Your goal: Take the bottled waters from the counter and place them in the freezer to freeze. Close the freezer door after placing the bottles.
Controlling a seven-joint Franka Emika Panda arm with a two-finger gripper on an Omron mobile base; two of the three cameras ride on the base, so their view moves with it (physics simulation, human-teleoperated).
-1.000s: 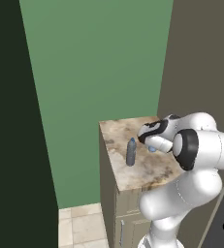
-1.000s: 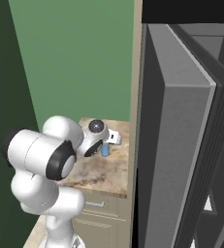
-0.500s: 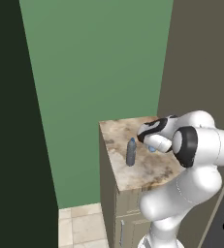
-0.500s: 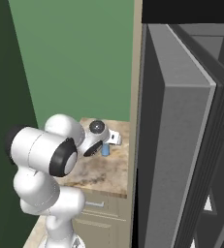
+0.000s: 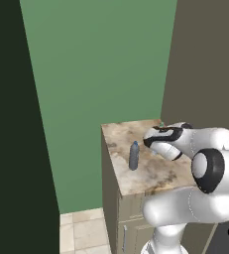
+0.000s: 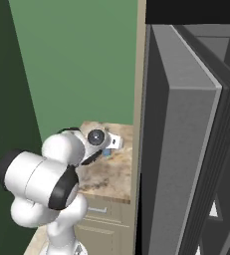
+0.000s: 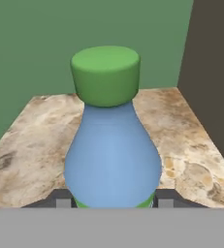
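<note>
A light blue bottled water [image 7: 112, 155] with a green cap is held tilted just above the marbled counter [image 7: 31, 140]. My gripper [image 7: 111, 199] is shut on its lower body, one dark fingertip [image 7: 62, 197] pressed to each side. From the left base view my hand [image 5: 163, 140] hangs low over the counter [image 5: 155, 176], near its right back part. The dark grey-blue bottled water [image 5: 134, 156] stands upright to the left of the hand, apart from it. In the right base view a sliver of the light blue bottle [image 6: 106, 153] shows under the hand [image 6: 99, 139]. The freezer door [image 6: 186, 164] stands open at right.
A green wall [image 5: 101, 64] rises behind the counter, and a brown panel [image 5: 205, 59] borders its right side. The counter sits on a beige cabinet [image 5: 131, 218] over a tiled floor [image 5: 84, 230]. White shelf parts [image 6: 213, 209] show beyond the open door.
</note>
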